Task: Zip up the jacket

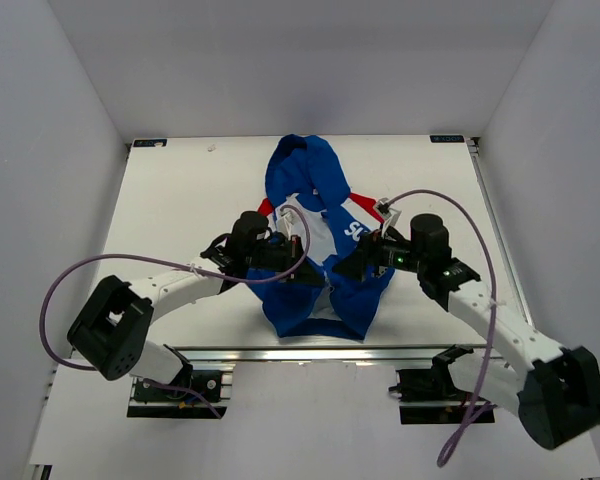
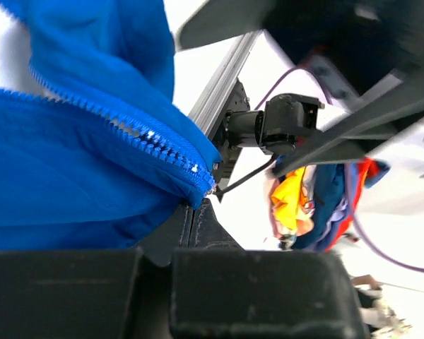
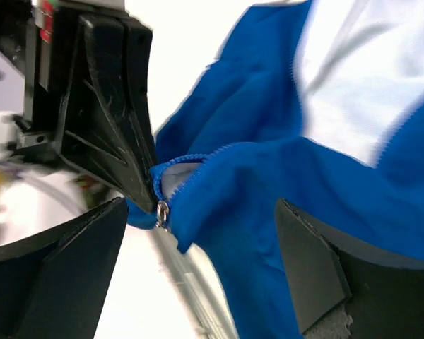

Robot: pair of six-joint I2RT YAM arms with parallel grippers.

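two end effectors at the hem of the small royal-blue hooded zip jacket (image 1: 315, 215), mid white worktop (image 1: 180, 200): my left end effector (image 2: 196, 212) pinches the blue zip (image 2: 148, 138) at its bottom end, my right end effector (image 3: 201, 212) spread around blue fabric.

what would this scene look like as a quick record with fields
jacket: blue, hood at the far end, lying on the table, front open
zip: sides together at the bottom end, open above
left pincer: shut on the zip's lower end
right pincer: open, blue fabric between its fingers
silver zip part: right by the left pincer's tips
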